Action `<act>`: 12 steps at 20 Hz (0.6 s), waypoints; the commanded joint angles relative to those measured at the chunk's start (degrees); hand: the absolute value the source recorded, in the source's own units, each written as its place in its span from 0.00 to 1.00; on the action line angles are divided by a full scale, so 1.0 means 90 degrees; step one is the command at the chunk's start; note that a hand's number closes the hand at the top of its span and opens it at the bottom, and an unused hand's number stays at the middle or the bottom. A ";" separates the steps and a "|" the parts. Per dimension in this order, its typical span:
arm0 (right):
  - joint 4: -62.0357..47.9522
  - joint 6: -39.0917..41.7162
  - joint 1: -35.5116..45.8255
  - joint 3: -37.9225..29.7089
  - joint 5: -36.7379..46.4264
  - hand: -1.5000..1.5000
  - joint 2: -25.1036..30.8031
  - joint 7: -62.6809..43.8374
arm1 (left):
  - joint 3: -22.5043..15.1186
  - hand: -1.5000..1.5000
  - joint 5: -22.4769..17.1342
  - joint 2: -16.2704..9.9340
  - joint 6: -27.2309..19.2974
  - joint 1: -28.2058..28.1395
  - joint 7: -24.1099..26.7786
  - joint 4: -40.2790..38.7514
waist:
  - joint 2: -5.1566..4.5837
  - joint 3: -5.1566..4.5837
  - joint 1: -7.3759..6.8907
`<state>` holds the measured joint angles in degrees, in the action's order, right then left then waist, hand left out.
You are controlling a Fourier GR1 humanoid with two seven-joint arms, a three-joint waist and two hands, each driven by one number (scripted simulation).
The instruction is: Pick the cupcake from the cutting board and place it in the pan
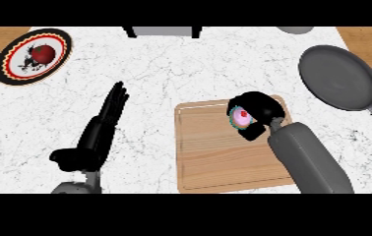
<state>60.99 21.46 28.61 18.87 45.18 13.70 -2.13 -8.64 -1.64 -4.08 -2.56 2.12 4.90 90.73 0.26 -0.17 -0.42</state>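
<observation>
My right hand [256, 113] is curled round the cupcake [240, 116] over the cutting board [218, 154]; I should lift straight before swinging right of the board to the pan [335, 77], my left hand [102, 127] resting open-fingered left of it.

- The right hand [256, 113] is curled around the cupcake [240, 115], over the cutting board [218, 156]
- The grey pan [335, 76] lies near the right edge
- The left hand [102, 127] rests open, fingers straight

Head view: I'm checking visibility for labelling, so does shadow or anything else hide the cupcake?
Head view: lighting is even, no glare; the cupcake shows only partly, the right hand curled round it over the cutting board.
</observation>
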 commanded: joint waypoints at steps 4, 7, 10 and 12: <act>0.0308 0.0132 -0.0195 -0.0292 0.0333 1.00 0.0157 0.0400 | -0.0155 0.50 0.0279 0.0328 -0.0144 -0.0116 0.0237 -0.0279 | -0.0025 0.0018 0.0043; -0.0363 -0.0863 -0.0186 -0.0387 0.0703 1.00 0.0026 0.0843 | -0.0036 0.50 0.0195 0.0129 -0.0007 -0.0229 0.0047 0.0166 | -0.0031 0.0020 0.0013; 0.0311 -0.1003 -0.0135 -0.0487 0.0711 1.00 -0.0068 0.0577 | 0.0057 0.50 0.0187 0.0223 -0.0007 0.0019 0.0246 -0.0281 | -0.0027 0.0018 0.0044; 0.0489 -0.1657 -0.0353 -0.0619 0.0831 1.00 0.0033 0.0613 | -0.0010 0.50 0.0127 0.0168 0.0076 -0.0076 0.0018 -0.0010 | -0.0020 0.0020 0.0055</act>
<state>62.86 12.54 27.00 14.77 51.02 13.70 3.20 -8.21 -0.54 -3.03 -2.01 1.49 5.94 90.05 0.11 -0.03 -0.12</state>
